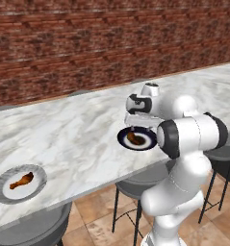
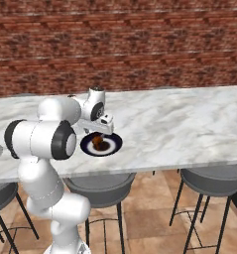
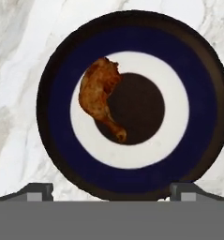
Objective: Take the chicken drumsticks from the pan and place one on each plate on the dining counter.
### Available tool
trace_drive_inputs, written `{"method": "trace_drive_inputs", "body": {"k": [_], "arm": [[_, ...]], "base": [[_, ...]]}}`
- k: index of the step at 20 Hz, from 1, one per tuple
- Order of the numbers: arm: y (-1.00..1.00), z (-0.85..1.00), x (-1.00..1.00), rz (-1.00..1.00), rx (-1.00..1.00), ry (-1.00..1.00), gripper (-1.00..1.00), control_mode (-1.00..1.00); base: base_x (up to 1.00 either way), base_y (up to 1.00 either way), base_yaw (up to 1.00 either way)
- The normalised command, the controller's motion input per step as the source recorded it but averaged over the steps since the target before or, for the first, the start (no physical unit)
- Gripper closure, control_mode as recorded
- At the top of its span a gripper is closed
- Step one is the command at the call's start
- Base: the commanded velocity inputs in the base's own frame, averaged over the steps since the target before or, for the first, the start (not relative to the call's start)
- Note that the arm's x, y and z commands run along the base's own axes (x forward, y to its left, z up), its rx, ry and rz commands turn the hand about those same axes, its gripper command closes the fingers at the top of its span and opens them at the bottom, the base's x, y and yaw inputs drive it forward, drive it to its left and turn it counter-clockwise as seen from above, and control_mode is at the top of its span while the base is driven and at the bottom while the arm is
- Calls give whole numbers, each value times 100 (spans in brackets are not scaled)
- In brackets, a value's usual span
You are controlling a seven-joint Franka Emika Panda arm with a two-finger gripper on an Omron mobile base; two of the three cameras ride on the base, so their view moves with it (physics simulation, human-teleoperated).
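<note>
Hand view: I logged the gripper [image 3: 111, 190] spread wide, empty, above the navy plate [image 3: 132, 33]; one drumstick [image 3: 100, 96] lay on it, another drumstick [image 1: 21, 181] on the grey plate [image 1: 3, 192], dining counter [image 1: 78, 129].

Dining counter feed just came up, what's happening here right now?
The robot's claw hangs open above the dark navy plate near the front edge of the dining counter, holding nothing. One chicken drumstick lies on that plate, partly over its dark middle. A second drumstick lies on the light grey plate further along the counter, to the robot's left. So each plate has its drumstick. Grey stools stand under the counter's edge.
</note>
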Motion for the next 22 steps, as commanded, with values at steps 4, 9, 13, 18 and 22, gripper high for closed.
{"method": "trace_drive_inputs", "body": {"k": [4, 9, 13, 18, 22], "arm": [[0, 16, -90, -2, 0, 0, -100, -100], [1, 18, -82, 0, 0, 0, -100, -100], [0, 37, -70, 0, 0, 7, -100, -100], [0, 39, -80, 0, 0, 9, -100, -100], [0, 36, -79, 0, 0, 9, -100, -100]], "base": [[0, 0, 0], [0, 0, 0], [0, 0, 0], [0, 0, 0], [0, 0, 0]]}}
